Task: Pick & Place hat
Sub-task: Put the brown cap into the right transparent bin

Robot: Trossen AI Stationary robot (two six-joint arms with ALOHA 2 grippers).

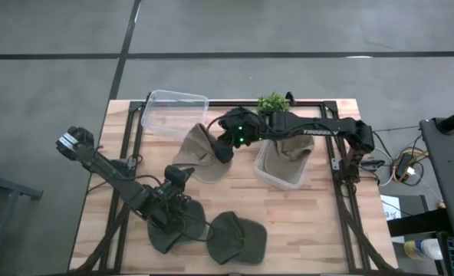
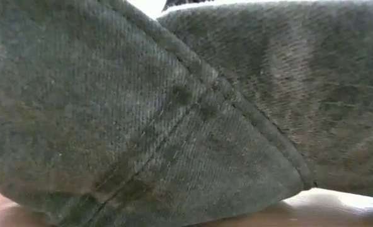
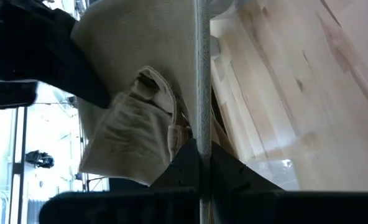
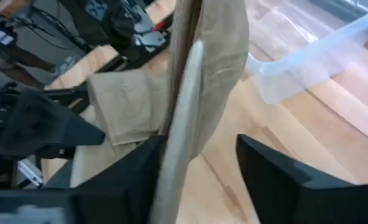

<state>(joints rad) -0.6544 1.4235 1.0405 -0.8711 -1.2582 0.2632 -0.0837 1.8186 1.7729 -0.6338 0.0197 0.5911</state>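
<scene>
A beige hat [image 1: 196, 157] is held up over the table's far middle. My right gripper [image 1: 225, 144] reaches it at a slant from the table's right and is open, one finger on each side of the hat's brim [image 4: 184, 124]. Nearer, my left gripper [image 1: 177, 208] sits over a dark green hat [image 1: 166, 238] and is shut on a thin edge of the beige hat. A second dark green hat [image 1: 238, 239] lies just right of the first. Both green hats [image 2: 79, 113] fill the low view. Another beige hat [image 1: 292, 149] sits in a clear bin [image 1: 282, 182]. My left gripper [image 3: 199, 158] pinches a thin greyish edge [image 3: 200, 93] between its two fingers, seen edge-on. In the high view it stands at the far side of the dark green hat, which rests on the table. My right gripper [image 4: 199, 180] has the beige brim lying along the inner side of one finger [image 4: 140, 180]. The other finger [image 4: 277, 180] stands clear of it.
An empty clear bin [image 1: 173, 107] stands at the far left, close behind the beige hat. A small green plant [image 1: 273, 102] sits at the far edge. Bare wood lies along the table's right side and near right corner.
</scene>
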